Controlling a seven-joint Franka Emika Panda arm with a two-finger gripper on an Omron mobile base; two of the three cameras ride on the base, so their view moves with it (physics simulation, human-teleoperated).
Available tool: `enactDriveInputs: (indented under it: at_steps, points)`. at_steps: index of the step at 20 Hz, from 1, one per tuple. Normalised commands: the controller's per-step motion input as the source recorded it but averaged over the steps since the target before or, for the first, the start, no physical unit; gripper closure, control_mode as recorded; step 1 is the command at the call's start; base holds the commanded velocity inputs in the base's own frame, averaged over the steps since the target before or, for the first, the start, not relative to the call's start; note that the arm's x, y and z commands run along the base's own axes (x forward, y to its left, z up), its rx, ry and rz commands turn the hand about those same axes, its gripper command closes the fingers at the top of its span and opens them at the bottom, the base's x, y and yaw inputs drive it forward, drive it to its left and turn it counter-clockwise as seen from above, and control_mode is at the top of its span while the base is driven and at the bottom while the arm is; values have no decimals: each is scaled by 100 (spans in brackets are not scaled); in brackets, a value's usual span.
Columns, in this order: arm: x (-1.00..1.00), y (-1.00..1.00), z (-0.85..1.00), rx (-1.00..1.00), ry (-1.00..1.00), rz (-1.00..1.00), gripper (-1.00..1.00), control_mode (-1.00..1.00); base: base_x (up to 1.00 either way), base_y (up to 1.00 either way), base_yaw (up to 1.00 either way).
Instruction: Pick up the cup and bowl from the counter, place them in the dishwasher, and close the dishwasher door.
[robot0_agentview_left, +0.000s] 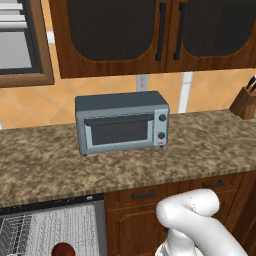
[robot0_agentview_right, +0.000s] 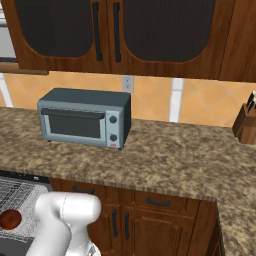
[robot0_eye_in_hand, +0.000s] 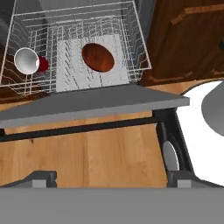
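So the cup (robot0_eye_in_hand: 28, 61) and the bowl (robot0_eye_in_hand: 98, 57) are both sitting in the dishwasher (robot0_eye_in_hand: 74, 48) rack already. In the hand view the red cup stands upright at the left of the white wire rack, white inside facing the camera, and the reddish-brown bowl rests well apart from it, toward the middle. The dishwasher door (robot0_eye_in_hand: 92, 103) hangs open, flat below the rack, with its dark bar handle (robot0_eye_in_hand: 78, 127) running along the near edge. The fingers (robot0_eye_in_hand: 109, 179) are spread wide apart, holding nothing, over the wood floor (robot0_eye_in_hand: 87, 153). Up on the granite counter (robot0_agentview_left: 125, 165) there's the grey-blue toaster oven (robot0_agentview_left: 121, 122) and a knife block (robot0_agentview_left: 245, 102) at the far right.
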Motion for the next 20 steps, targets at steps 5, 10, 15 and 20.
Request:
enactDriveInputs:
  at_steps: [5,10,15,20]
  points:
    - [-100,-46,0,0,-33,27,-100,-100,0,0,0]
    - [-100,1,-37,-9,-16,3,-100,-100,0,0,0]
    - [-100,0,-86,-12,-1,0,-100,-100,0,0,0]
    - [-69,0,-86,-19,-30,0,-100,-100,0,0,0]
